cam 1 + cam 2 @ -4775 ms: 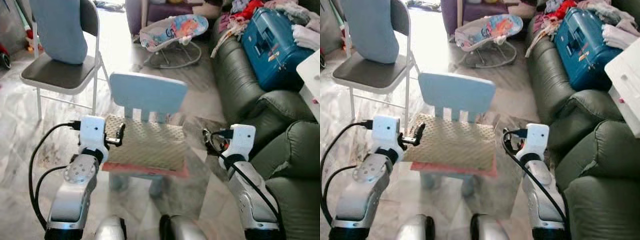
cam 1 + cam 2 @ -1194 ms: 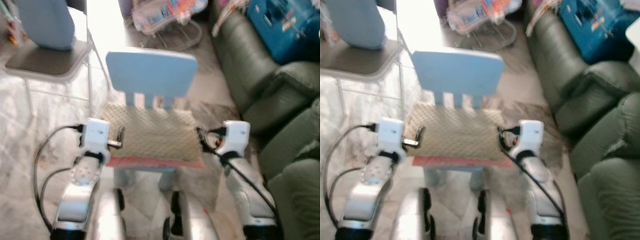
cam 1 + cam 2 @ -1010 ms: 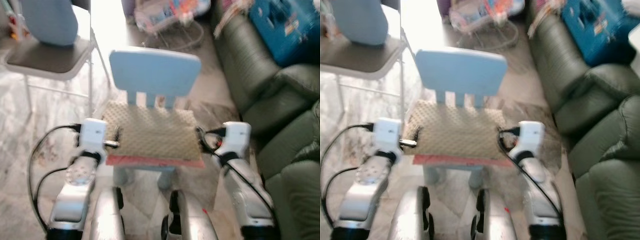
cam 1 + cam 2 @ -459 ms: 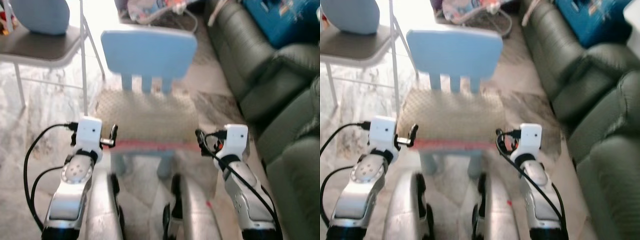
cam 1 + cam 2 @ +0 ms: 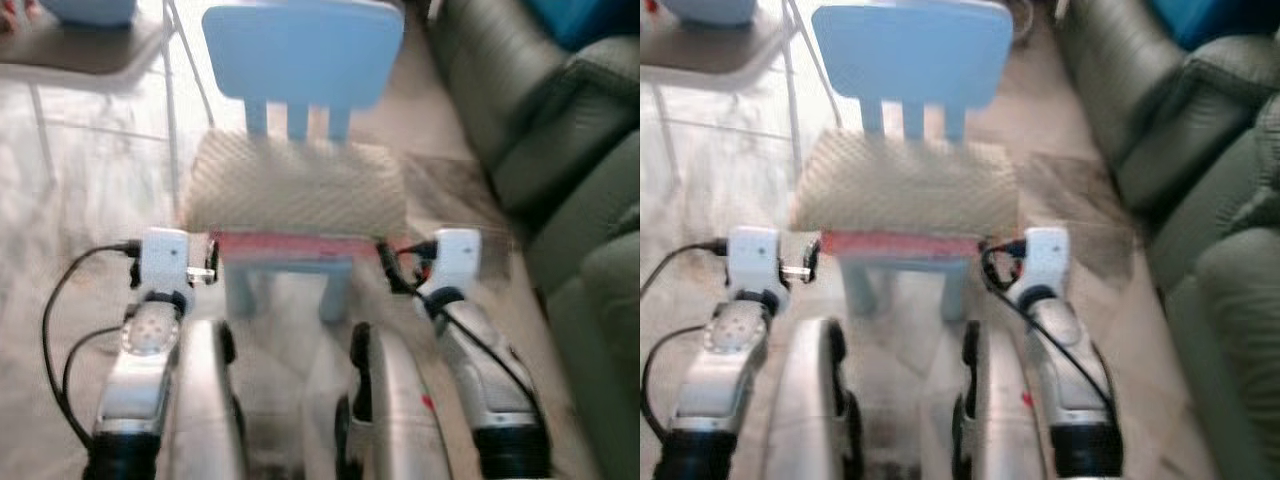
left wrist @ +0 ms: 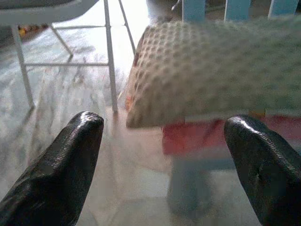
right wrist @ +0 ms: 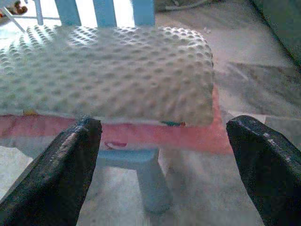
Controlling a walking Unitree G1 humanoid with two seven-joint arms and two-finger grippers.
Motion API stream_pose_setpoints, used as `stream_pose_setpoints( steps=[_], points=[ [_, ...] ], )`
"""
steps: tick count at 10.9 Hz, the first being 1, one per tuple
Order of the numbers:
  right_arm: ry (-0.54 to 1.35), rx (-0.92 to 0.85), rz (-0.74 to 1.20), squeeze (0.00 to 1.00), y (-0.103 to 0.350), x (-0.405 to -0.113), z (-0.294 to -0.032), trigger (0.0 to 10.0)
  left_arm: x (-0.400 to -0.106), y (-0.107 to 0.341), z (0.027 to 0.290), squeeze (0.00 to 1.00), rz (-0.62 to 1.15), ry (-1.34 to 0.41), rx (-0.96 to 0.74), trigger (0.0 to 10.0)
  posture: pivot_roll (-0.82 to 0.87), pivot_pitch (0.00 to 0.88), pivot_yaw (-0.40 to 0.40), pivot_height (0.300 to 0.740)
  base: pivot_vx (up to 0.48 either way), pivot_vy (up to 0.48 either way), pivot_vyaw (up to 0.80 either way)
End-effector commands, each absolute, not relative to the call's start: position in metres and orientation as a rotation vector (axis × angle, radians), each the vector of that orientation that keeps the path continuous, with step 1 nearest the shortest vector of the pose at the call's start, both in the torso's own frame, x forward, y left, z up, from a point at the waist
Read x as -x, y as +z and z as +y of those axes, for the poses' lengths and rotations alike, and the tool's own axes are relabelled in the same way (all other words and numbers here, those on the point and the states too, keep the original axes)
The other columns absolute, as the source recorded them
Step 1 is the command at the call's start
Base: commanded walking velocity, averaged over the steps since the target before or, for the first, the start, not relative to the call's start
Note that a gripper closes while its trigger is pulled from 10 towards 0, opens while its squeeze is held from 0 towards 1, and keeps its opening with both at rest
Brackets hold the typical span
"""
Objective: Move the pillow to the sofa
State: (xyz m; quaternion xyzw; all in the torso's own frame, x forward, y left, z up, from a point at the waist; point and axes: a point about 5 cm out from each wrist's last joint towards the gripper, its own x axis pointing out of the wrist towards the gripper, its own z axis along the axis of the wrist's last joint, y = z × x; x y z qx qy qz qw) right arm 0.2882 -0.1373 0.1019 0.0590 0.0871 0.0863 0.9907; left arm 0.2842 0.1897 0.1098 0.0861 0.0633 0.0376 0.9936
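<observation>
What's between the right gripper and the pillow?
Nothing: in the right wrist view, only air separates the open right gripper from the pillow on the small blue chair.

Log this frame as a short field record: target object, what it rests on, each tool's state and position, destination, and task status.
target: pillow, beige, dimpled
support: small blue chair, on its red seat
left tool: open, at the pillow's front left corner, not touching
right tool: open, at the pillow's front right corner, not touching
destination: green sofa, on the robot's right
status: pillow not yet grasped
image quality: head views blurred
</observation>
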Motion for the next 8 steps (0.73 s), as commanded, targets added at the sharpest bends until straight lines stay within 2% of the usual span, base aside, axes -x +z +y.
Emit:
stream_pose_setpoints(
  steps=[1,7,8],
  points=[
    [0.178,-0.111,0.169,0.0,0.1025,-0.289,-0.14,10.0,-0.2872,0.114,0.1876,0.0,0.1,0.073,-0.161,10.0,-0.05,0.235,-0.094,0.525,0.0,0.0,0.0],
    [0.205,-0.089,0.169,0.0,0.0979,-0.2851,-0.1382,10.0,-0.2888,0.1132,0.1813,0.0,0.089,0.02,-0.148,10.0,-0.04,0.223,-0.097,0.525,0.0,0.0,0.0],
    [0.209,-0.086,0.165,0.0,0.0986,-0.2863,-0.1378,10.0,-0.2888,0.1124,0.1797,0.0,0.092,0.013,-0.14,10.0,-0.05,0.222,-0.097,0.525,0.244,0.0,0.0]
  ],
)
